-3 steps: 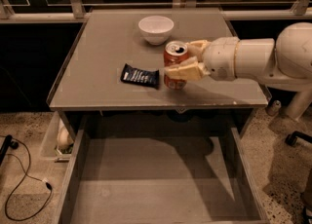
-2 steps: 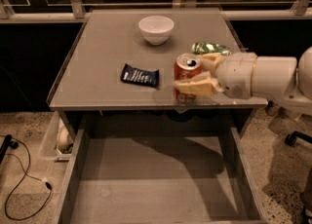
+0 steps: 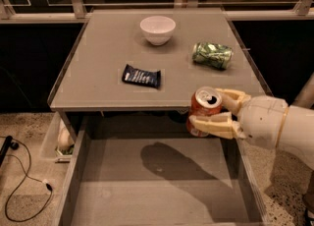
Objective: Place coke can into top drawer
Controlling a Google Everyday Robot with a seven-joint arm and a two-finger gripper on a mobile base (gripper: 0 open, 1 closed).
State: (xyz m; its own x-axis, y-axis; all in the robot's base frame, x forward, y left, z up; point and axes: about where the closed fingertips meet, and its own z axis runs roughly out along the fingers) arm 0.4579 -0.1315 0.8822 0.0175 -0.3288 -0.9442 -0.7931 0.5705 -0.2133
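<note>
1. Gripper (image 3: pixel 205 107) is at the right of the scene, just nearer than the table's (image 3: pixel 108 53) near edge, on a pale arm (image 3: pixel 279 124) that comes in from the right.
2. Its two fingers (image 3: pixel 216 124) are closed around the coke can (image 3: pixel 204 116), one on the far side near the rim and one on the near side lower down.
3. Coke can is held roughly upright, silver top showing, off the table and in the air over the far right part of the top drawer (image 3: pixel 73 171).
4. Top drawer stands pulled out toward the near side below the tabletop; its flat grey bottom carries a dark shadow under the can and gripper.
5. Can does not touch the drawer bottom; whether it touches the table edge cannot be told.
6. On the table, a white bowl (image 3: pixel 157 28) stands far and centred.
7. Green can (image 3: pixel 212 55), dented, lies on its side at the right, farther back than the gripper and well apart from it.
8. Dark wrapper (image 3: pixel 141 76) lies flat near the middle, left of the coke can.
9. On the floor at the left, a black cable (image 3: pixel 24 190) curls beside the drawer.
</note>
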